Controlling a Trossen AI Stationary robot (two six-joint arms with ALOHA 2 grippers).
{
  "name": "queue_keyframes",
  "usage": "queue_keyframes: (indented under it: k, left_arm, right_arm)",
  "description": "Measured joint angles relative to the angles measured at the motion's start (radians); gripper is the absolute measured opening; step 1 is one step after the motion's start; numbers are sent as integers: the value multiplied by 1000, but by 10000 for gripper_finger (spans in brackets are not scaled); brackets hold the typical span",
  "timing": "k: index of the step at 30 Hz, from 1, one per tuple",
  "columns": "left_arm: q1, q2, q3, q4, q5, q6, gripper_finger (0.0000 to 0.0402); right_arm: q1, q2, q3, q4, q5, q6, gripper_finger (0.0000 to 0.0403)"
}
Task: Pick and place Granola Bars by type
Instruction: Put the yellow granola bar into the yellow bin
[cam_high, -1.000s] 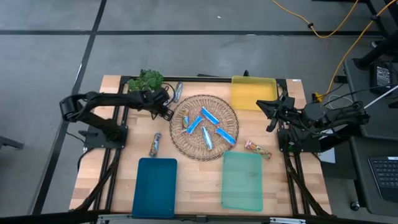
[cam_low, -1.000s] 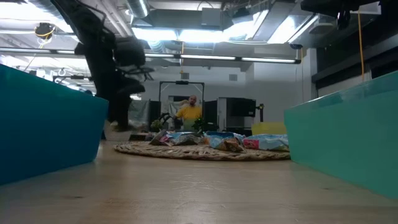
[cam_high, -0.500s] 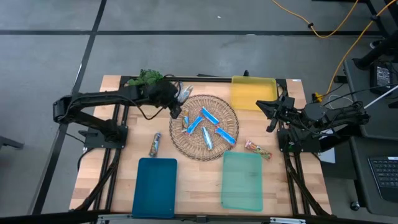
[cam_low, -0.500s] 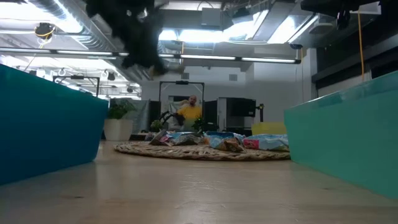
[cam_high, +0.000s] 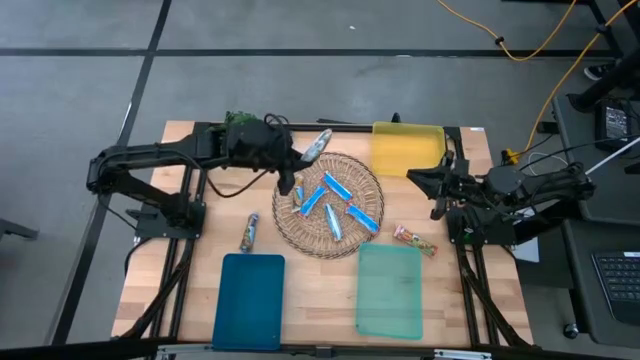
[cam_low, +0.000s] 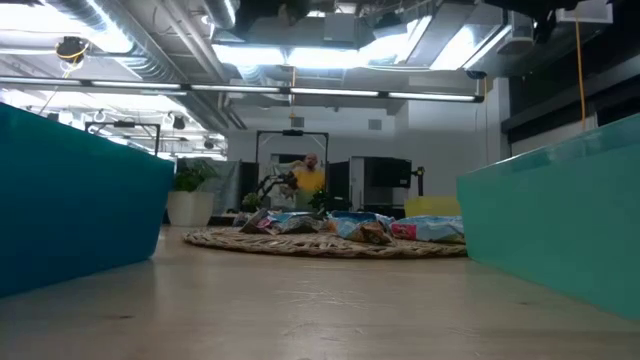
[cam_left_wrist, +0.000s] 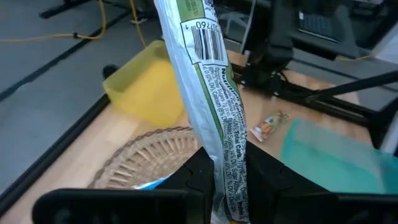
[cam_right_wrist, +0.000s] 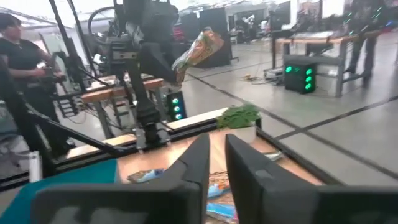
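Observation:
My left gripper (cam_high: 300, 158) hangs above the far left rim of the round wicker mat (cam_high: 372, 190), shut on a silvery-green granola bar (cam_high: 318, 143). Several blue bars (cam_high: 335, 185) and a brownish one lie on the mat. A dark silvery bar (cam_high: 248, 232) lies flat on the table left of the mat. An orange one (cam_high: 414, 239) lies to the mat's right. My right gripper (cam_high: 425, 180) waits level near the yellow tray (cam_high: 408, 147), with its fingers (cam_right_wrist: 198, 171) nearly together and nothing between them. My left gripper pinches one end of the silvery-green bar (cam_left_wrist: 229, 180) between its two fingers (cam_left_wrist: 200, 177). The fingers reach from the table's left, slanting slightly down. The bar sticks out past them, tilted upward, its barcode end (cam_left_wrist: 202, 37) free and clear of the mat and the table.
A blue tray (cam_high: 248, 300) and a green tray (cam_high: 390, 290) lie at the near edge. A leafy sprig (cam_high: 240, 122) stands at the far left. People show in the room behind the table (cam_low: 308, 178) (cam_right_wrist: 15, 37).
My left gripper has risen from the table near the sprig and swung toward the right, over the mat's far left rim, rolling as it went. The silvery-green bar went with it, lifted off the table.

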Motion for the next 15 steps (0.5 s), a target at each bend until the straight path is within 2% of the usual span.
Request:
queue_keyframes:
  k: [5,10,15]
  left_arm:
    - [-61,43,45,6,-13,17,56]
    - [-95,110,107,5,-16,60,56]
    - [-108,167,177,1,-16,126,56]
  right_arm:
    - [0,67,4,88,-9,36,131]
    - [-30,169,80,123,25,37,202]
    - [-105,286,192,123,9,35,243]
